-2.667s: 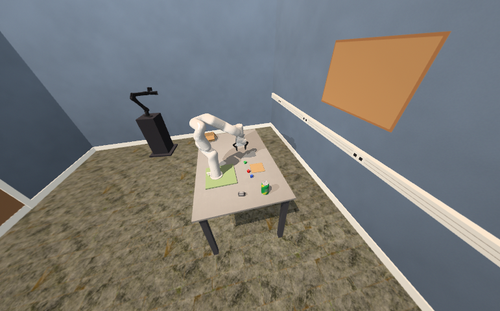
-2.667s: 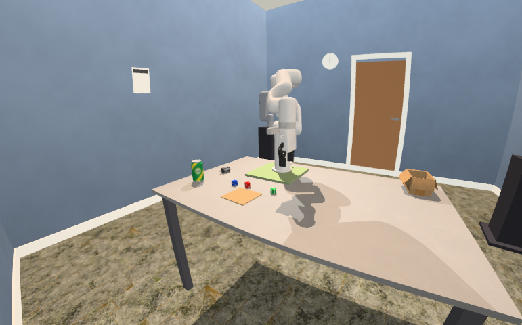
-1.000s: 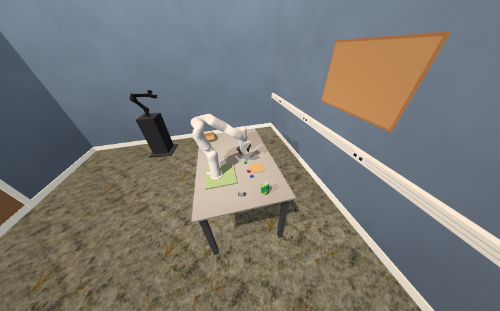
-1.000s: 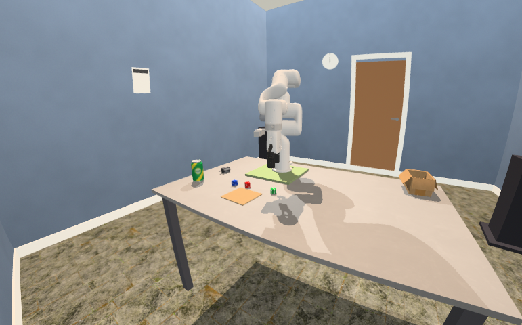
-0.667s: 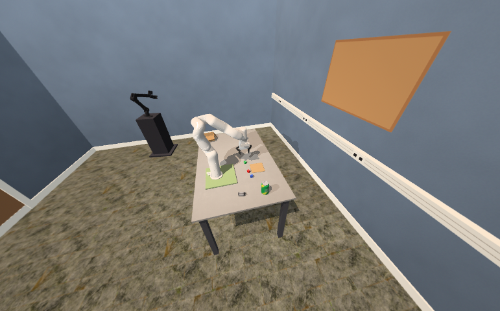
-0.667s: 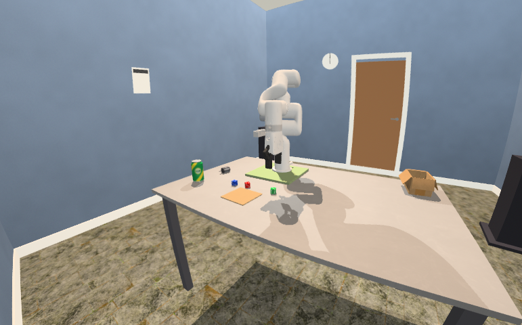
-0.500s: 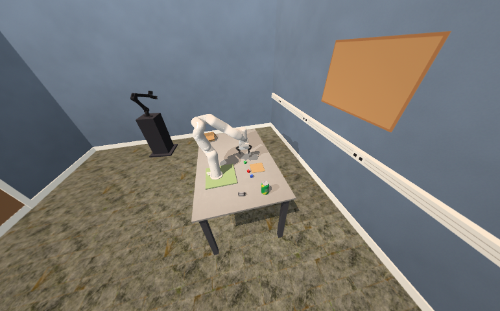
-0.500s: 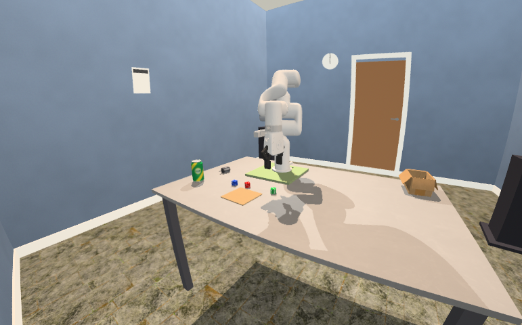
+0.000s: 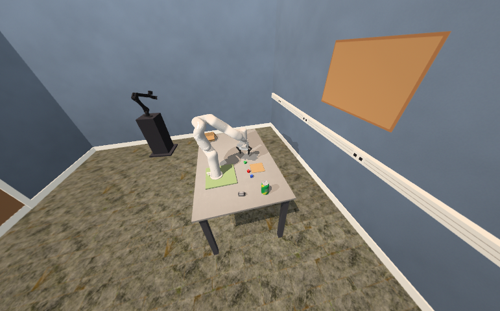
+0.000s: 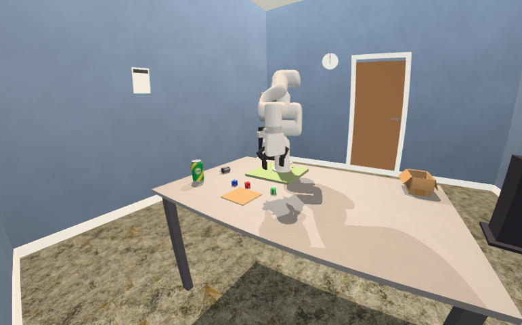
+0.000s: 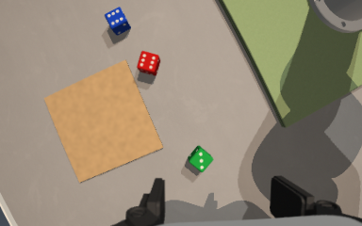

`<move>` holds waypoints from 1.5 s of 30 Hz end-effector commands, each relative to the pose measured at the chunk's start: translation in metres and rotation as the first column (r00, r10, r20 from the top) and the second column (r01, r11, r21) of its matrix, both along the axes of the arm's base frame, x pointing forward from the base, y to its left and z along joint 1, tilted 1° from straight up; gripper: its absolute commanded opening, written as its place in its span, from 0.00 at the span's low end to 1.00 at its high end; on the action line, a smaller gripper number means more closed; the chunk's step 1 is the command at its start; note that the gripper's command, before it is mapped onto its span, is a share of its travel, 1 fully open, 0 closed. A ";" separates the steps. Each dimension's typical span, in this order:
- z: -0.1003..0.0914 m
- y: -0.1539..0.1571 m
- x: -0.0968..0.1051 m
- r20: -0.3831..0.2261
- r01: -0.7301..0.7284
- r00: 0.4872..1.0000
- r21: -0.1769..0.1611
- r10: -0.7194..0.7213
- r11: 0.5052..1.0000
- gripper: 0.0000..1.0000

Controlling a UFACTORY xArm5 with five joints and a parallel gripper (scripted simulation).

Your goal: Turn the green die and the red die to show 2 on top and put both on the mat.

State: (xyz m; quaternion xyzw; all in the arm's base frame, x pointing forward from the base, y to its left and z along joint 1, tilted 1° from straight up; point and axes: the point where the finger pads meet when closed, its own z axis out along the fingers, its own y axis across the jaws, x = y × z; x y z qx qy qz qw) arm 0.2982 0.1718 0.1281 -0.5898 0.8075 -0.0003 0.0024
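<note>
The green die [image 9: 245,162] [image 10: 273,190] [image 11: 200,159] sits flat on the table with 3 on top, off the mat. The red die [image 9: 248,171] [image 10: 247,185] [image 11: 148,62] sits flat with 6 on top, just outside the edge of the orange mat [image 9: 257,167] [image 10: 241,196] [image 11: 103,122]. The blue die [image 9: 251,175] [image 10: 234,183] [image 11: 117,20] shows 6 on top, beyond the red die. No die is on the mat. My gripper [image 9: 244,153] [image 10: 273,166] [image 11: 218,195] is open and empty, high above the table; the green die appears ahead of its fingers in the wrist view.
The arm stands on a green base board [image 9: 227,182] [image 10: 255,175] [image 11: 258,42]. A green can [image 9: 264,188] [image 10: 197,170] and a small dark object [image 9: 241,194] [image 10: 225,170] stand past the blue die. An open cardboard box [image 9: 210,136] [image 10: 418,183] is at the table's far end.
</note>
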 end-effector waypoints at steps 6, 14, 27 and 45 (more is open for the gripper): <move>-0.004 0.000 0.001 0.002 0.302 0.953 0.004 -0.302 0.953 1.00; -0.007 0.000 0.002 0.000 0.471 0.882 0.005 -0.471 0.882 1.00; -0.011 0.000 0.002 -0.002 0.714 0.700 0.006 -0.714 0.700 1.00; -0.018 -0.001 0.002 -0.006 0.946 0.325 0.006 -0.946 0.325 1.00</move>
